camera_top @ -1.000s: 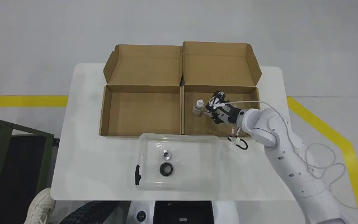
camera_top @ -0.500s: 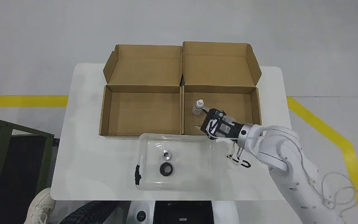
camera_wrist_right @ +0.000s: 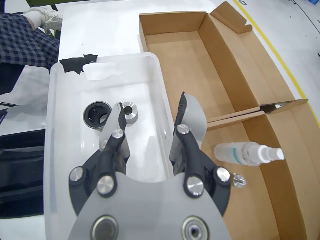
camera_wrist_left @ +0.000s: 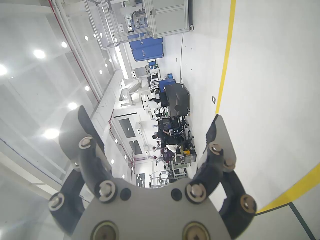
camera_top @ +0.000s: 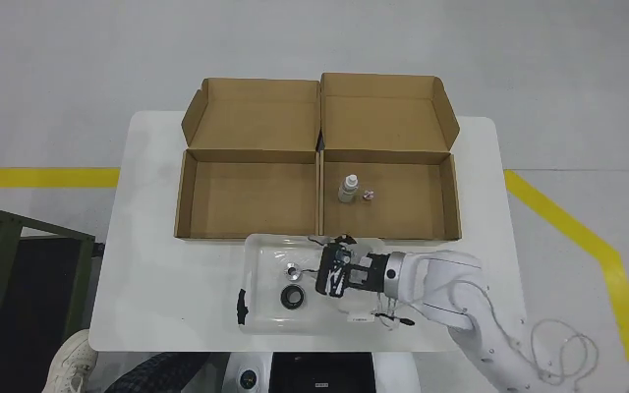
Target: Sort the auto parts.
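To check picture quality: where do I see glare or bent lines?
Left wrist view: ceiling lamps flare, and the yellow floor line curves. Right wrist view: white reflections on the clear bin. Top view: even light on the table.

- White rounded bench [camera_top: 147, 246] carries three containers.
- Clear rectangular plastic bin [camera_top: 257, 251]: on the bench, directly under the right pincer [camera_top: 324, 273].
- Open brown cardboard box [camera_top: 246, 201]: ahead and left of the pincer.
- Second open brown cardboard box [camera_top: 413, 206]: ahead and right of the pincer, touching the first.

In the clear bin [camera_wrist_right: 157, 59], a silver bushing [camera_wrist_right: 130, 112] and a black ring [camera_wrist_right: 96, 114] lie to one side of the right end effector [camera_wrist_right: 151, 102], well below it; the floor beneath the other side is bare.
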### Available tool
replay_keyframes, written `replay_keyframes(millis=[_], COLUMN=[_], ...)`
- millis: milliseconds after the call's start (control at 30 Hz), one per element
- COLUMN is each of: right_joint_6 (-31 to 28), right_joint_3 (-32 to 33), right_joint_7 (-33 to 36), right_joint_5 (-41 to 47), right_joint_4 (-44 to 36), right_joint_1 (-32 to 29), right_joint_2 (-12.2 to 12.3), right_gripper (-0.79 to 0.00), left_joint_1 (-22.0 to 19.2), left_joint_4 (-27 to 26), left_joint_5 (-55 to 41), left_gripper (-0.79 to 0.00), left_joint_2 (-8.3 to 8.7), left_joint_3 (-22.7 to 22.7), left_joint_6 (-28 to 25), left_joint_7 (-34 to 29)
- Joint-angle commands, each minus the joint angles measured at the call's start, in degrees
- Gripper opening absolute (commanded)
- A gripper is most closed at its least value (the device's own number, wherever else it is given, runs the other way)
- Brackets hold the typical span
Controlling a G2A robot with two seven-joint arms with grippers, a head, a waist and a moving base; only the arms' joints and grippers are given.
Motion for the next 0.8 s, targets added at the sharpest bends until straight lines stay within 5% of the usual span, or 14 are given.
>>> replay_keyframes(millis=[0, 767], right_joint_6=[0.18, 0.54], right_joint_3=[-0.94, -7.08], right_joint_7=[-0.53, -2.55], right_joint_5=[-0.75, -6.55], right_joint_4=[0.54, 9.32], right_joint_1=[0.07, 3.10], right_joint_2=[-0.12, -1.40], right_gripper=[-0.406, -0.416], left_joint_1=[0.00, 0.00], left_joint_4=[0.00, 0.00], left_joint_5=[0.00, 0.00], left_gripper=[0.000, 0.000], left_joint_2=[0.00, 0.00], left_joint_3=[0.00, 0.00], left_joint_6=[0.00, 0.00], left_joint_7=[0.00, 0.00])
